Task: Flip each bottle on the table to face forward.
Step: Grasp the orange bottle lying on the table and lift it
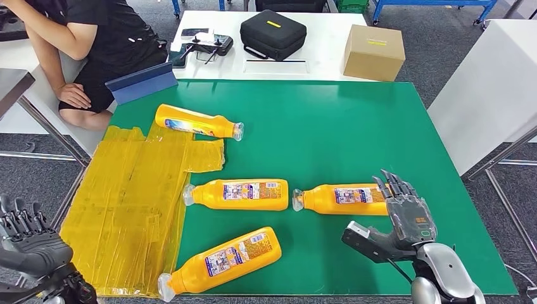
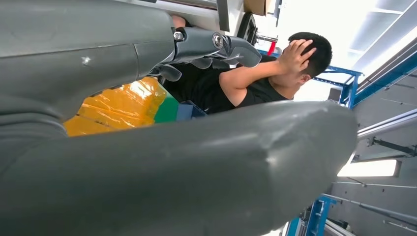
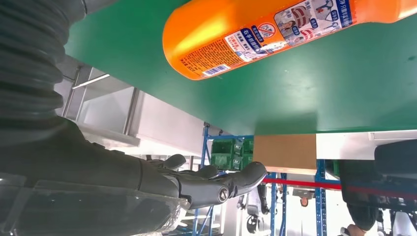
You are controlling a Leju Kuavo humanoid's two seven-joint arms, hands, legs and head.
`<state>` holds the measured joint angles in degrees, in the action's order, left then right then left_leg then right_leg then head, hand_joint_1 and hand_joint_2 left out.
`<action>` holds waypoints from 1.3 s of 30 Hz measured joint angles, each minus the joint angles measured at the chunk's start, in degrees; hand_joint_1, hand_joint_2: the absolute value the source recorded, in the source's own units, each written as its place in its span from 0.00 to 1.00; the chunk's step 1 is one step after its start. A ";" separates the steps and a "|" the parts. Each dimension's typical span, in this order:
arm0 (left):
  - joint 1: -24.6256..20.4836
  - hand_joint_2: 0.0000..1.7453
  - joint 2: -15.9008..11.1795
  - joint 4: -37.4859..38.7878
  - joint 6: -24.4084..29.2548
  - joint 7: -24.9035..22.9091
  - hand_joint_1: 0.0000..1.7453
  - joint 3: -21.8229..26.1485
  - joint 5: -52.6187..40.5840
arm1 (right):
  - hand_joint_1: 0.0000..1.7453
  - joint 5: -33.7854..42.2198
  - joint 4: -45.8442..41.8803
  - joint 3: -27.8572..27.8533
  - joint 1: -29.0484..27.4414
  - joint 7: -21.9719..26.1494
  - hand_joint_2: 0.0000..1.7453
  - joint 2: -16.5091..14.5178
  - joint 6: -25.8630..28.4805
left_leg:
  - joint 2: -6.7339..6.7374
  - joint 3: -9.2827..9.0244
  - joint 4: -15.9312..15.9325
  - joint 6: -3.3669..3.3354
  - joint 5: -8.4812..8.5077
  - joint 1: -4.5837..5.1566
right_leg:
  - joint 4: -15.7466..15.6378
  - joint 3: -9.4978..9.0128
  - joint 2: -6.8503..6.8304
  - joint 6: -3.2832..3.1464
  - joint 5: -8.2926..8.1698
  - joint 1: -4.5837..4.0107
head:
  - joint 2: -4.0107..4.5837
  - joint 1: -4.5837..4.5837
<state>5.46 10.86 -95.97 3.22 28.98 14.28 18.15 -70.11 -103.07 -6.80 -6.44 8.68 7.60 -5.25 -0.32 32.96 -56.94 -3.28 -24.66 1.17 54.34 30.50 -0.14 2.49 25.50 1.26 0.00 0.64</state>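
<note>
Several orange bottles lie on their sides on the green table [image 1: 354,114]. One bottle [image 1: 198,122] lies at the far left by the yellow sheet, one [image 1: 237,194] in the middle, one [image 1: 221,259] near the front edge. The right-hand bottle [image 1: 339,199] lies with its base next to my right hand [image 1: 405,212], whose fingers are spread and hold nothing. In the right wrist view that bottle [image 3: 275,34] shows its label, apart from the fingers [image 3: 216,184]. My left hand [image 1: 28,237] hangs open off the table's front left corner.
A crinkled yellow sheet [image 1: 126,202] covers the table's left side. A person [image 1: 95,44] sits at the far left corner beside a blue tablet [image 1: 140,82]. On the white table behind stand a black case [image 1: 272,33], a cardboard box [image 1: 373,50] and a controller [image 1: 206,44].
</note>
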 joint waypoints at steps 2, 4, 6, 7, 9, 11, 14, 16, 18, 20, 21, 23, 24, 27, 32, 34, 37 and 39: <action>-0.21 0.00 -0.02 0.03 -0.04 0.00 0.00 -0.16 -0.03 | 0.00 -0.56 0.18 -0.01 0.02 -0.38 1.00 0.15 0.04 | 0.00 0.00 0.00 0.00 0.00 0.00 | 0.00 0.00 0.00 0.00 0.00 0.00 | 0.00 -0.01; -0.59 0.00 -0.03 0.18 -0.07 0.00 0.00 -0.22 -0.06 | 0.00 -0.86 1.03 -0.01 0.07 -0.82 1.00 0.81 0.26 | -0.01 0.00 0.00 0.00 0.00 0.00 | 0.00 -0.01 -0.01 0.00 0.00 0.00 | 0.00 -0.01; -1.02 0.00 -0.10 0.44 -0.07 0.00 0.00 -0.28 -0.04 | 0.00 0.14 2.92 0.02 0.14 -1.02 1.00 2.48 1.01 | -0.02 0.00 0.00 0.00 0.00 0.00 | 0.00 -0.02 -0.01 0.00 0.00 0.00 | 0.00 -0.01; -1.19 0.00 -0.20 0.58 -0.07 0.01 0.00 -0.31 0.08 | 0.00 1.14 4.15 0.03 0.20 -1.00 1.00 3.71 1.58 | -0.02 0.01 0.00 0.00 0.00 0.01 | 0.00 -0.03 -0.01 0.00 0.00 0.00 | 0.00 0.00; -1.37 0.00 -0.43 0.77 -0.07 0.12 0.00 -0.31 0.66 | 0.00 3.78 6.79 0.04 0.42 -0.60 1.00 6.60 2.62 | -0.02 0.01 0.00 -0.01 0.00 0.04 | 0.00 -0.05 -0.01 0.03 -0.02 0.01 | 0.00 0.00; -1.33 0.00 -0.74 0.81 -0.10 0.30 0.00 -0.28 1.65 | 0.00 7.03 9.58 0.06 0.75 0.15 1.00 9.93 3.05 | -0.03 0.03 0.00 -0.03 0.01 0.09 | 0.00 -0.06 -0.02 0.07 -0.04 0.04 | 0.00 0.00; -1.00 0.00 -1.26 0.81 -0.30 0.43 0.00 -0.23 2.99 | 0.00 11.13 13.69 0.35 1.84 0.84 1.00 14.48 2.85 | -0.02 0.06 0.00 -0.05 0.02 0.13 | 0.00 -0.05 -0.02 0.09 -0.06 0.06 | 0.00 0.01; -0.72 0.00 -1.51 0.81 -0.56 0.49 0.00 -0.22 3.51 | 0.00 12.77 16.67 0.89 3.21 1.07 1.00 17.02 2.62 | -0.02 0.06 -0.01 -0.05 0.02 0.14 | 0.00 -0.05 -0.01 0.09 -0.06 0.06 | 0.00 0.00; -0.52 0.00 -1.70 0.81 -0.75 0.52 0.00 -0.25 3.81 | 0.00 13.63 19.51 1.68 4.80 1.28 1.00 19.09 2.54 | -0.02 0.05 -0.01 -0.06 0.02 0.14 | 0.00 -0.04 -0.02 0.10 -0.07 0.06 | 0.00 0.01; -0.43 0.00 -1.86 0.81 -0.79 0.55 0.00 -0.27 3.97 | 0.00 13.92 21.64 2.41 6.08 1.43 1.00 20.60 2.54 | -0.02 0.04 -0.02 -0.07 0.04 0.13 | 0.00 -0.04 -0.05 0.11 -0.07 0.05 | 0.00 0.00; -0.40 0.00 -1.92 0.81 -0.79 0.56 0.00 -0.27 4.00 | 0.00 13.94 22.40 2.70 6.55 1.46 1.00 21.14 2.54 | -0.02 0.04 -0.02 -0.08 0.04 0.13 | 0.00 -0.05 -0.06 0.11 -0.07 0.05 | 0.00 0.00; -0.33 0.00 -1.99 0.81 -0.79 0.59 0.00 -0.28 4.02 | 0.00 13.99 23.75 3.23 7.33 1.49 1.00 21.99 2.54 | -0.02 0.04 -0.01 -0.08 0.04 0.12 | 0.00 -0.05 -0.06 0.11 -0.07 0.04 | 0.00 -0.01; -0.32 0.00 -2.01 0.81 -0.79 0.61 0.00 -0.30 4.03 | 0.00 14.11 24.27 3.46 7.59 1.49 1.00 22.31 2.55 | -0.02 0.04 -0.01 -0.08 0.04 0.12 | 0.00 -0.05 -0.06 0.11 -0.07 0.04 | 0.00 -0.01; -0.27 0.00 -2.19 0.81 -0.79 0.71 0.00 -0.38 4.31 | 0.00 14.92 25.55 4.31 8.37 1.49 1.00 23.20 2.61 | -0.01 0.05 -0.01 -0.08 0.04 0.12 | 0.01 -0.05 -0.06 0.11 -0.07 0.04 | 0.00 -0.01; 0.18 0.00 -2.81 0.81 -0.79 1.32 0.00 -0.66 5.22 | 0.00 16.25 27.95 6.54 11.22 2.05 1.00 24.50 3.20 | 0.00 0.05 -0.01 -0.08 0.05 0.12 | 0.01 -0.04 -0.04 0.11 -0.07 0.04 | 0.00 0.00; 0.43 0.00 -2.99 0.81 -0.79 1.50 0.00 -0.71 5.57 | 0.00 16.58 29.04 7.81 12.59 2.30 1.00 24.88 3.43 | -0.01 0.05 -0.01 -0.09 0.06 0.12 | 0.01 -0.04 -0.05 0.11 -0.07 0.05 | 0.00 0.00; 0.56 0.00 -3.26 0.92 -0.79 1.62 0.00 -0.84 5.85 | 0.00 16.69 30.48 9.57 14.46 2.45 1.00 25.14 3.50 | -0.01 0.05 -0.01 -0.11 0.07 0.12 | 0.01 -0.04 -0.06 0.11 -0.08 0.05 | 0.00 0.00; 0.56 0.00 -3.38 0.97 -0.79 1.66 0.00 -0.98 5.85 | 0.00 16.70 31.26 10.52 15.36 2.51 1.00 25.31 3.50 | -0.02 0.05 -0.01 -0.12 0.07 0.13 | 0.01 -0.05 -0.06 0.12 -0.08 0.05 | 0.00 -0.01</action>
<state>6.02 7.47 -95.00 2.43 30.64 13.29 24.00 -53.41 -71.81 3.73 8.92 11.19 32.91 -1.75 -0.34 33.00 -56.95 -3.39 -24.59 1.29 54.35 30.46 -0.20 2.60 25.41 1.31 0.00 0.63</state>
